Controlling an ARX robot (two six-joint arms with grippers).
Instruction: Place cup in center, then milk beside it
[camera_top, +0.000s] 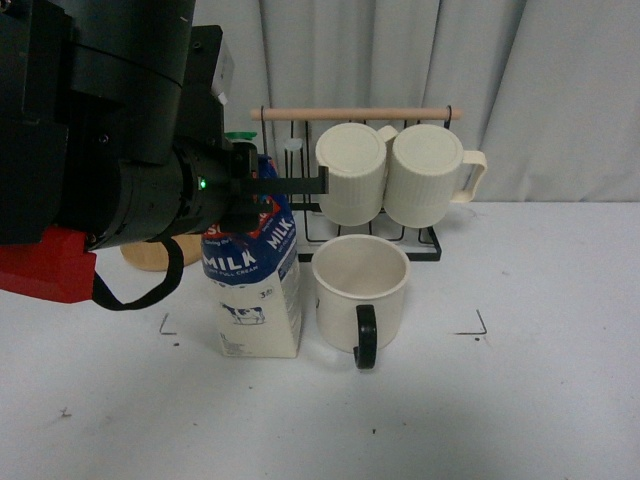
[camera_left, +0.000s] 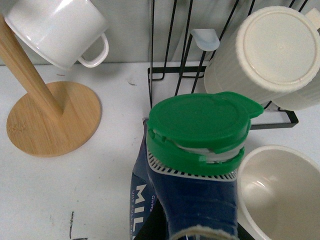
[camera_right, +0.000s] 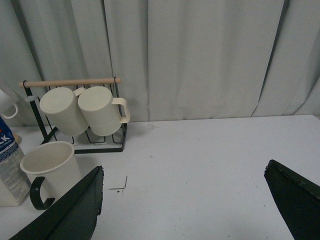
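Observation:
The cup (camera_top: 360, 285), a wide cream mug with a black handle toward me, stands upright in the middle of the white table; it also shows in the right wrist view (camera_right: 49, 167) and the left wrist view (camera_left: 282, 192). The milk (camera_top: 255, 290), a blue and cream carton with a green cap (camera_left: 200, 127), stands on the table just left of the cup, close to it. My left gripper (camera_top: 250, 185) is shut on the milk's top. My right gripper (camera_right: 185, 200) is open and empty over bare table to the right of the cup.
A black wire rack (camera_top: 425, 240) with a wooden bar holds two ribbed cream mugs (camera_top: 352, 172) (camera_top: 425, 172) behind the cup. A wooden stand (camera_left: 50, 117) with a small white mug (camera_left: 60, 27) is at the back left. Corner marks (camera_top: 478, 325) frame the centre area.

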